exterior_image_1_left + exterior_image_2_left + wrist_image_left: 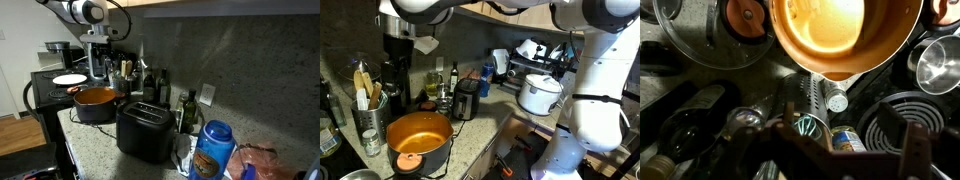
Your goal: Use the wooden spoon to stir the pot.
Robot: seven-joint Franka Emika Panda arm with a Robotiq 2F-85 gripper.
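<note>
Pot [95, 101] first: in an exterior view it sits on the speckled counter [100, 150] beside the black toaster [145, 132], orange inside showing, the arm [85, 12] reaching over from above and behind. A blue bottle [212, 150] carries an orange label too small to read. In an exterior view the wooden spoon [362, 84] stands roughly upright among other utensils in a holder [366, 120] just beside the pot, its long axis near vertical. In the wrist view the gripper [835, 160] shows dark fingers [908, 148] spread wide, holding nothing. The pot fills the top edge. The spoon probably lies nearer the fingers, though I cannot pick it out there.
</note>
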